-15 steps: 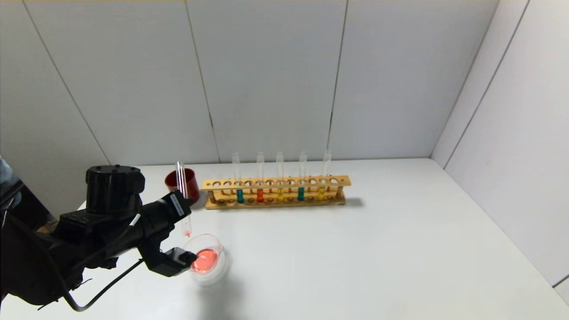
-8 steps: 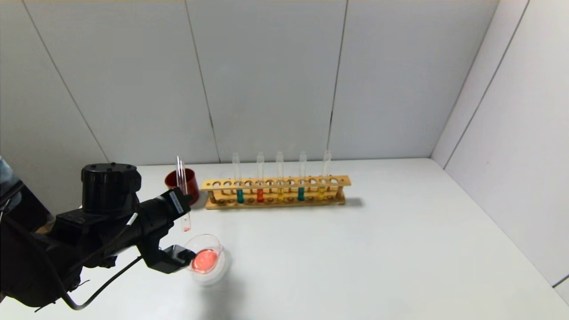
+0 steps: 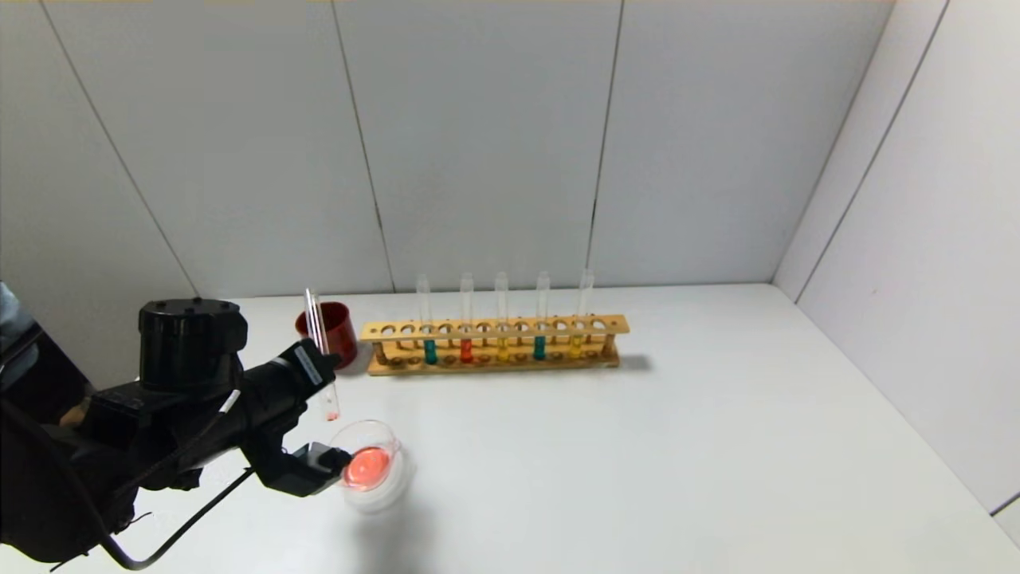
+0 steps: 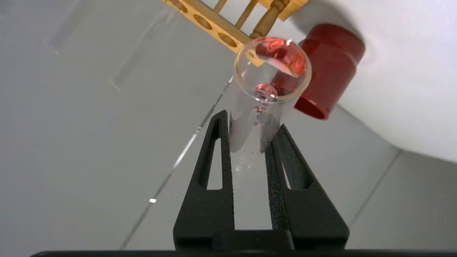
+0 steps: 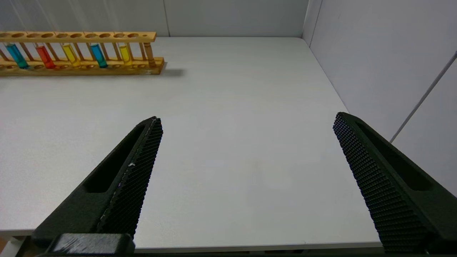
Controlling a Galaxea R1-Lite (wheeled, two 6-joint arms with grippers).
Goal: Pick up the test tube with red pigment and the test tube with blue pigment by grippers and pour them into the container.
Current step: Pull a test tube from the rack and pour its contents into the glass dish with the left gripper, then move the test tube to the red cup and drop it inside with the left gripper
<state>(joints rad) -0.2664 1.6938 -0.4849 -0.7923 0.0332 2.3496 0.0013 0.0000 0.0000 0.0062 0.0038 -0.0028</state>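
Observation:
My left gripper point(image 3: 320, 373) is shut on the test tube with red pigment point(image 3: 314, 319). The tube is nearly upside down, closed end leaning left, with only pink residue at its tip just above and behind the container point(image 3: 362, 424). The container, a clear glass dish, holds orange-red liquid. In the left wrist view the tube point(image 4: 250, 107) sits between my fingers point(image 4: 250, 123). Two test tubes with blue pigment point(image 3: 430, 351) point(image 3: 539, 347) stand in the wooden rack point(image 3: 494, 327). My right gripper point(image 5: 247, 117) is open and empty over the near right of the table, and is out of the head view.
The rack also holds a red-liquid tube point(image 3: 466, 351) and two yellow ones point(image 3: 502, 349). A dark red cup point(image 3: 335, 323) stands left of the rack, just behind the held tube. White walls close the table at the back and right.
The left arm has shifted slightly left and back. The held tube's closed end now leans more to the left, and its tip has lifted a little from the dish.

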